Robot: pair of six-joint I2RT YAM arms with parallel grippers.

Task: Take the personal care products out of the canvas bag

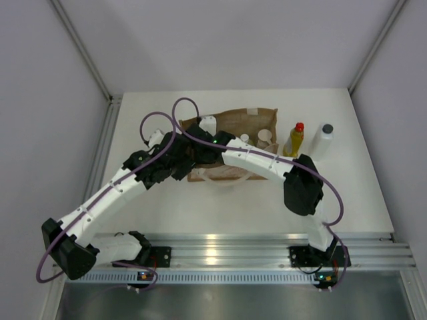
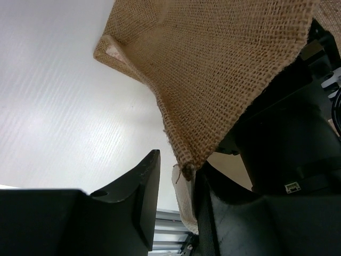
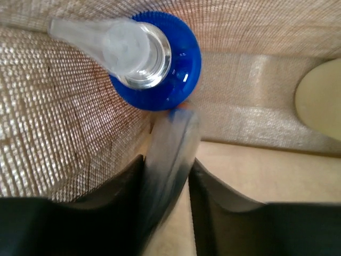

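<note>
Canvas bag (image 1: 259, 120): tan woven tote lying on the table (image 1: 200, 213), mid-far, w/ both my arms reaching over its left half.

(a) Contents, top view. A pale cap (image 1: 244, 138) and, just right of it, a cup-like top (image 1: 265, 137) show within the bag's outline, toward its right end. The rest of the interior is hidden by my arms.

(b) Contents, R wrist view. Woven walls (image 3: 64, 106) at the left and top, so the cam looks inside the bag. A blue-topped bottle (image 3: 178, 58) stands close to the left wall, seen from above: ribbed blue collar, clear spout, sliver of orange just under the collar. At the right edge, part of a pale round top (image 3: 319, 101).

(c) Outside the bag. Yellow bottle (image 1: 293, 142), red cap, upright on the table just right of the bag. Tall white bottle (image 1: 321, 143), grey cap, upright, near it on the right, not touching.

(d) L gripper (image 2: 178, 160): fingers a narrow gap apart. The bag's frayed corner (image 2: 213, 69) and a cream strip (image 2: 186, 213) sit in the gap, against one finger, w/ table showing beside the other, so not clamped.

(e) R gripper (image 3: 168, 160): fingers a short gap apart, tips just short of the blue collar. A blurred grey shape (image 3: 165, 176) fills the gap. I cannot tell what it is, nor whether I have hold of it.
</note>
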